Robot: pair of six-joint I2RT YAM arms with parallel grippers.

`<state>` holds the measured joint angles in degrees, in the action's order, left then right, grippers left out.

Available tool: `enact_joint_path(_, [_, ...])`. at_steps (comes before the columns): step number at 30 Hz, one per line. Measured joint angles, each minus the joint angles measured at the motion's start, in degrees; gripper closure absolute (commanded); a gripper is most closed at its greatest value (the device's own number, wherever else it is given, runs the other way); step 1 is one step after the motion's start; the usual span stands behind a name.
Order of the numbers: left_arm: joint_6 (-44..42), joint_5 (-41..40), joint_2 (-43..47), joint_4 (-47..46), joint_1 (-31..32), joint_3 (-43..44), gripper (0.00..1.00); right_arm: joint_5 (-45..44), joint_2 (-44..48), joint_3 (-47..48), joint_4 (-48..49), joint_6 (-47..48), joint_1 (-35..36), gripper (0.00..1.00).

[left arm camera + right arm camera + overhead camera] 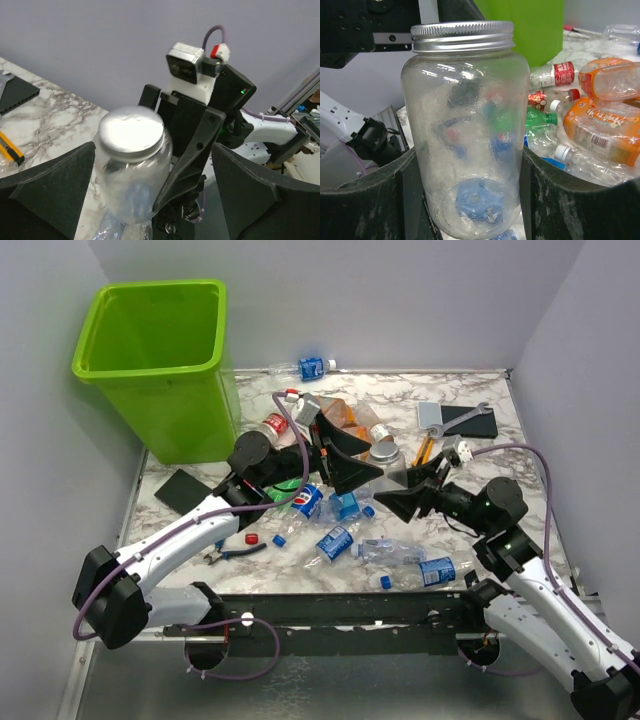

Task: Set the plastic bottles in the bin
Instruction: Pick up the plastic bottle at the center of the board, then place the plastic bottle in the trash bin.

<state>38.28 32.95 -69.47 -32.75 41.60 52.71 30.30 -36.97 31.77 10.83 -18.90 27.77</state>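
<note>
Standing at 10 o'clock: the tall lime-green plastic bin (185, 405), mouth up, well apart from both grippers.
Left gripper (154, 150): pointing in from 9 o'clock with its jaws spread wide, one pad on either side of the jar's lid end. Neither pad visibly presses on the jar, so it has hold of nothing.
Jar: a clear round wide-mouthed jar with a silver screw lid (465, 90), held up just off the table's centre toward 2 o'clock, between the two grippers. Its lid is turned toward the left wrist.
Right gripper (469, 172): pointing in from 4 o'clock, jaws partly closed and clamped on the jar's lower body.
Loose bottles: small clear, orange and green plastic bottles (335, 540) heaped on the white marbled table (395, 388) from 12 to 6 o'clock. One blue-labelled bottle (312, 367) lies along the far edge at 12 o'clock.
Step, as I judge it: a handover toward the bin side, not yet made.
Risk one: the right jaws let go before the left pads bite, and the jar drops into the heap and scatters bottles.
Risk two: the left pads close on the smooth lid rather than the body, and the jar slips or twists out during the carry.
Risk three: the two sets of fingers stand close, so a small misjudged move could knock them together.
Risk four: the bin's rim is high, so a low carry would strike the wall and could tip the bin.
</note>
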Motion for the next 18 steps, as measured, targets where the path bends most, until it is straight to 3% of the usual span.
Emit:
enact_joint_path(15, [-5.1, -4.1, -4.2, 1.1, 3.7, 3.6, 0.3, -0.3, -1.3, 0.0, -0.2, 2.2, 3.8, 0.79])
enact_joint_path(18, [-6.2, -4.3, -4.3, 2.4, 4.6, 3.9, 0.28, -0.7, -1.3, 0.0, -0.2, 2.5, 3.8, 0.78])
